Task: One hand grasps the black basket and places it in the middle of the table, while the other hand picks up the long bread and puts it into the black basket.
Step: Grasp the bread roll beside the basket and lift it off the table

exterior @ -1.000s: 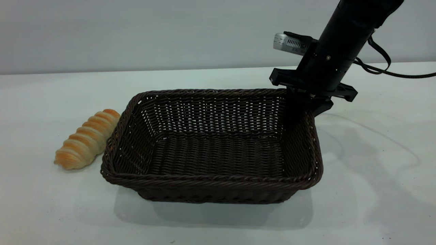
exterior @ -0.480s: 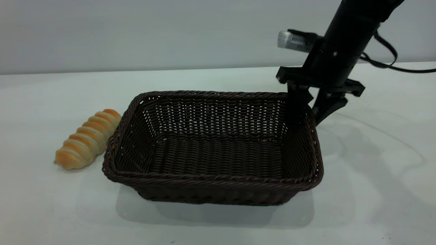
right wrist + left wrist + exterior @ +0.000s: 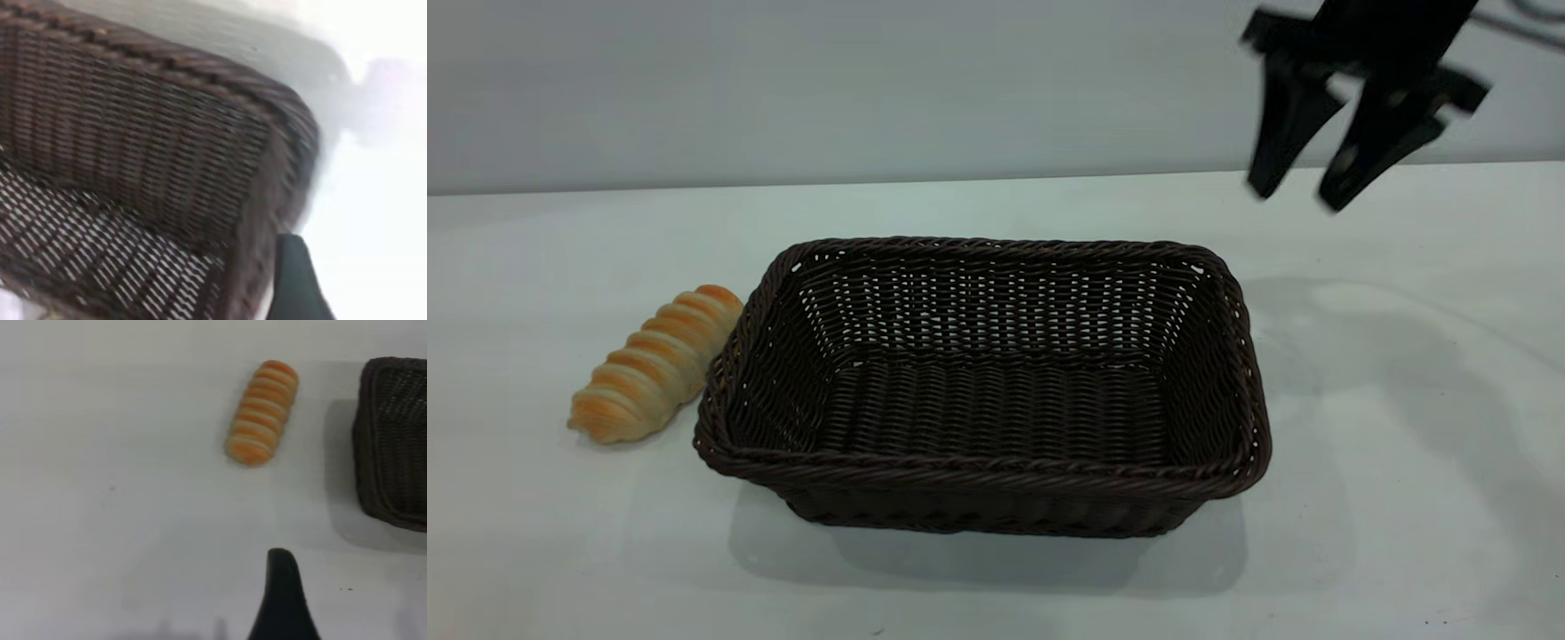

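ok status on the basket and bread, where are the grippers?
Right gripper open, up high beyond the black basket's far right corner. Basket empty, mid-table. Long bread on the table against its left side. Left gripper's finger above the table, nothing blocking.

My right gripper [image 3: 1298, 188] is matte black throughout: a flat crossbar carries two long tapering fingers [image 3: 1279, 142] that narrow to blunt tips, with a gap between them. A thin black cable loops off behind the arm at the upper edge. Of my left gripper I see only one finger [image 3: 283, 600], black, smooth, with a rounded tip.
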Controlling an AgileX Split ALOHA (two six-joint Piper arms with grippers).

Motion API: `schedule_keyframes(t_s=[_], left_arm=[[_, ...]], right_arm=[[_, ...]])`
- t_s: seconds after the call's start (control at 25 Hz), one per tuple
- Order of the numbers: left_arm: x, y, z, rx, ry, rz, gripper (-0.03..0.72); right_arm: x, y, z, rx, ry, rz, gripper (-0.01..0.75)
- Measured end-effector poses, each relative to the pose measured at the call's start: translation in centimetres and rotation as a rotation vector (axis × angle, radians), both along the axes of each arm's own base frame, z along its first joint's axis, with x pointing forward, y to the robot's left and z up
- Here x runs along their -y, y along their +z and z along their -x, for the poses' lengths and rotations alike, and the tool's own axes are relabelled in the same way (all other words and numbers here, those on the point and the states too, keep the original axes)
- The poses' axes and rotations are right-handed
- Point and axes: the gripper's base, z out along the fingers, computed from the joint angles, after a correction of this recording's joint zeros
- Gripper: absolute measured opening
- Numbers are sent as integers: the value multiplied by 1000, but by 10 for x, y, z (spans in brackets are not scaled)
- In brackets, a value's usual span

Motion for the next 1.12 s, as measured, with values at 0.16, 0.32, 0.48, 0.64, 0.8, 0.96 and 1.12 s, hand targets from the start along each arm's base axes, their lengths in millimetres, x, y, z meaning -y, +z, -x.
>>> schedule_keyframes(t_s=[0.16, 0.32, 0.48, 0.64, 0.8, 0.96, 1.12], left_arm=[[0, -1, -1, -6, -14, -16, 584], [1, -5, -10, -52, -29, -32, 584], [2, -13, -24, -124, -39, -44, 584], [3, -23, -41, -195, -51, -57, 584], [5, -37, -65, -245, -60, -64, 584], [8, -51, -91, -277, -65, -55, 584], [13, -66, -123, -335, -96, -31, 584]], right_arm=[[13, 31, 12, 22, 50, 92, 512], [23, 59, 22, 77, 48, 195, 512], [36, 82, 41, 115, 27, 294, 512], [41, 101, 77, 127, 23, 296, 512], [43, 114, 118, 130, 23, 285, 512], [46, 123, 154, 146, 14, 255, 512], [50, 131, 187, 176, 9, 243, 512]])
